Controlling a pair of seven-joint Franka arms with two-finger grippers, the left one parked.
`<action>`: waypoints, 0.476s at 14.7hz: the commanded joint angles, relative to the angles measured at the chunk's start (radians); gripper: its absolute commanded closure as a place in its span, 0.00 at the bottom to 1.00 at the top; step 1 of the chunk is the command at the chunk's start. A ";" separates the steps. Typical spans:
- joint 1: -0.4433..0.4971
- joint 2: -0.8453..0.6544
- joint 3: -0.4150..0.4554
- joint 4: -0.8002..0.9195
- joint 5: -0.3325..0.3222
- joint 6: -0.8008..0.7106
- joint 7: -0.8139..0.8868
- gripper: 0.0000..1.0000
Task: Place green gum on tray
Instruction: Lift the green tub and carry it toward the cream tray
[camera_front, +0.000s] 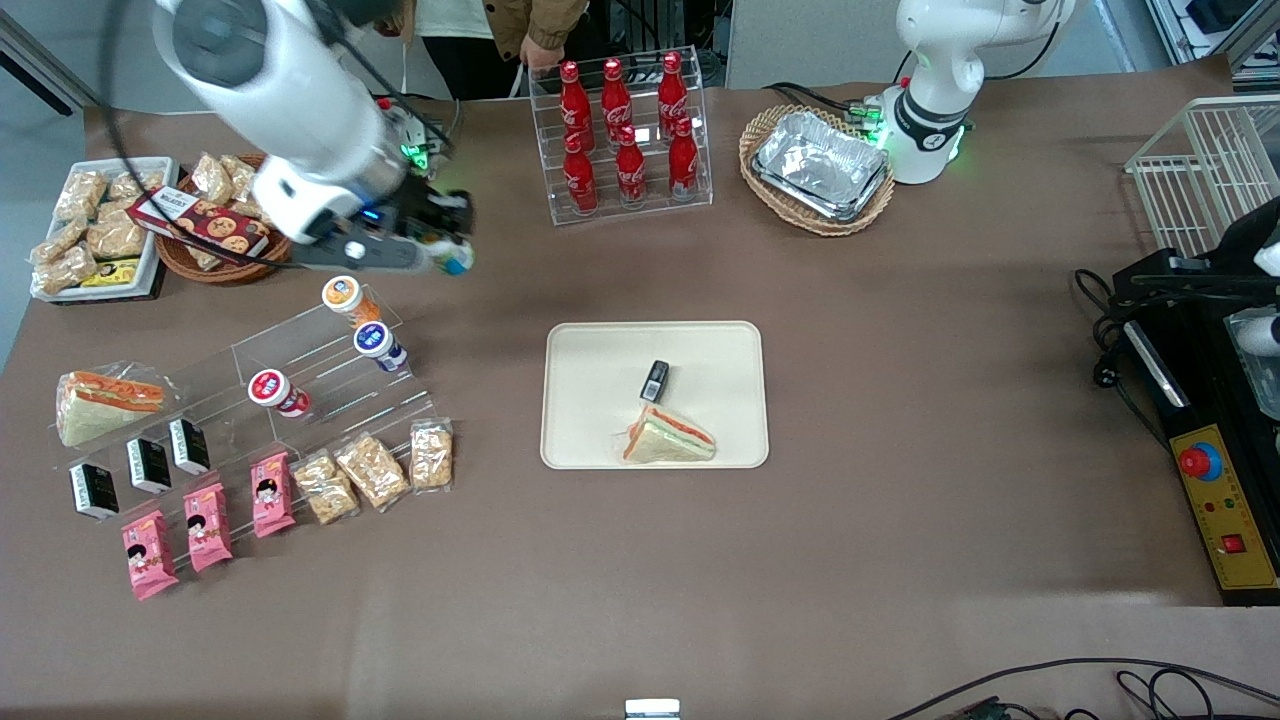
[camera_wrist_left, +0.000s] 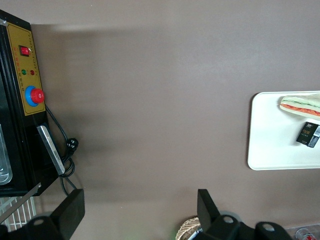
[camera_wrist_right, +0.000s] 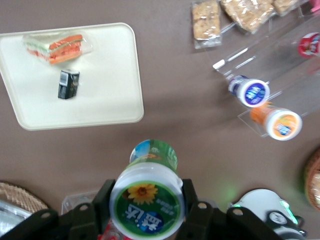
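- Working arm's end of the brown table (camera_front: 900, 400): one white dish of snack packs (camera_front: 90, 235), one wicker basket of snack packs and one biscuit box (camera_front: 215, 235).
- Nearer the camera: one wrapped sandwich (camera_front: 108, 405), three black packets (camera_front: 150, 465), three pink packets (camera_front: 207, 525), three clear packs of crisp snack (camera_front: 372, 470).
- Clear acrylic rack (camera_front: 300, 360) carried three gum bottles: one orange-bodied (camera_front: 345, 295), one blue-lidded (camera_front: 375, 342), one red-lidded (camera_front: 272, 388).
- Gripper (camera_front: 448, 250) hung above the table, farther from the camera than that rack, between it and the cola stand. Its two fingers (camera_wrist_right: 192, 202) pinched the green gum (camera_wrist_right: 147, 207) by the sides just under the lid, lid toward the wrist camera. The gum was in the air, well apart from the tray.
- Acrylic stand (camera_front: 625, 195) held six red cola bottles (camera_front: 630, 150).
- Tray (camera_front: 600, 400), mid-table: one small black packet (camera_front: 655, 380) and one wrapped sandwich (camera_front: 668, 440) on it.
- One wicker basket with foil trays (camera_front: 818, 165).
- Parked arm's end: one white wire basket (camera_front: 1200, 170), one black control box (camera_front: 1220, 510) with a red button.
- Surface: plain brown cloth, faint creases. A person in a tan jacket (camera_front: 530, 25) stood at the table's farthest edge.
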 joint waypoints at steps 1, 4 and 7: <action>0.059 0.041 -0.018 -0.123 -0.001 0.196 0.062 0.82; 0.115 0.039 -0.020 -0.325 -0.004 0.455 0.074 0.82; 0.167 0.078 -0.018 -0.462 -0.048 0.682 0.139 0.82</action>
